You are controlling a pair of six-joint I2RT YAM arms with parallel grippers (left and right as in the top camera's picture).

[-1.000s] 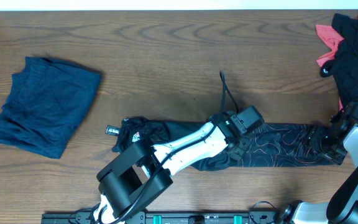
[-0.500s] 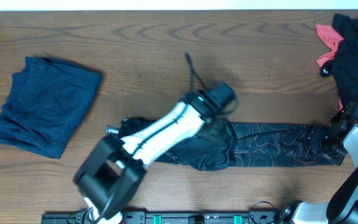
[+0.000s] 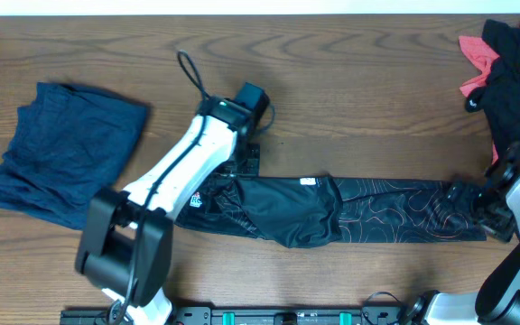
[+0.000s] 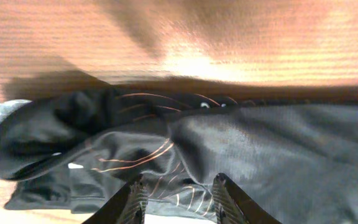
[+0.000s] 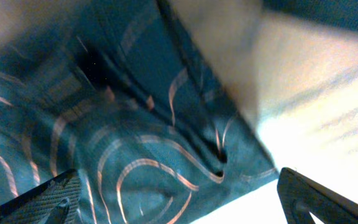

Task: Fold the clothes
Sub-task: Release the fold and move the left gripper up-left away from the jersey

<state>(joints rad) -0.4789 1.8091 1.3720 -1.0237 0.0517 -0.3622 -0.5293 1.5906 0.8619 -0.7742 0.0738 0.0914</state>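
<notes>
black jersey point(image 3: 332, 209) beneath, perhaps against, right gripper point(image 5: 178, 198)

The surface point(image 3: 377, 72) is brown wood, its grain plain to see, with a dull sheen. The black jersey point(image 3: 377, 217) is thin cloth, finely woven and faintly glossy, with printed contour lines. The navy garment point(image 3: 61, 153) is matt, soft, creased cloth. The left arm's shell point(image 3: 183, 162) is smooth white plastic
</notes>
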